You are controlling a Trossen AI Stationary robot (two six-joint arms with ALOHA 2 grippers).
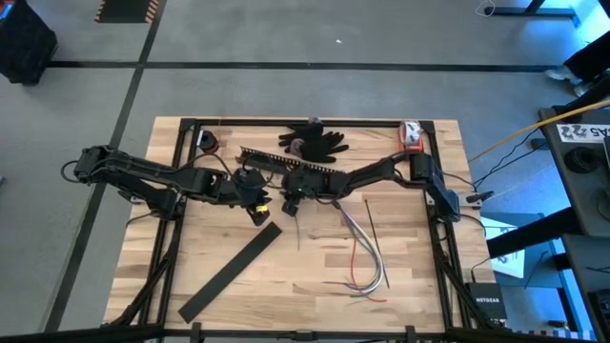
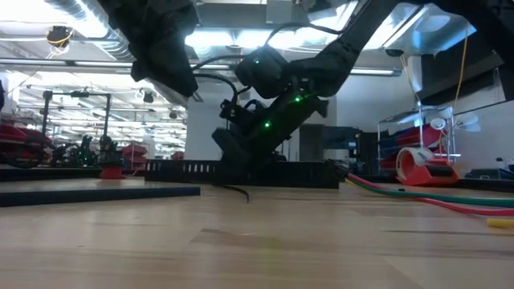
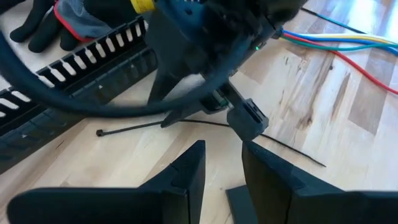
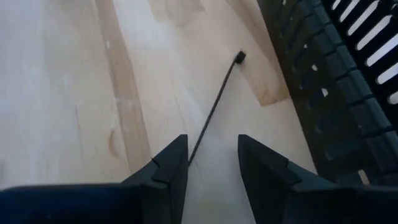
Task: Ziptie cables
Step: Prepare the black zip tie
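The ziptie [image 3: 134,127] is a thin dark strip lying flat on the wooden table, with its head [image 4: 240,57] near the black slotted bar. My right gripper [image 4: 212,140] is open and low over it, one finger on each side of the strip, also shown in the left wrist view [image 3: 208,121]. My left gripper [image 3: 222,146] hangs open above the table just to the left of it [image 1: 257,210], with nothing between its fingers. The cables [image 1: 367,257], loose grey, white and red wires, lie on the table toward the near right, apart from both grippers. My right gripper has the ziptie's strip [image 4: 194,149] running in between its fingers, close along the inner face of one finger [image 4: 174,162]. The fingers slant down from the table's right. I cannot tell whether that finger touches the strip, which lies flat on the table.
A long black comb-slotted bar [image 1: 286,164] lies just beyond the grippers, with black gloves [image 1: 313,140] behind it. A flat black strip [image 1: 231,272] lies slantwise at the near left. A red tape roll [image 2: 422,164] stands at the far right corner.
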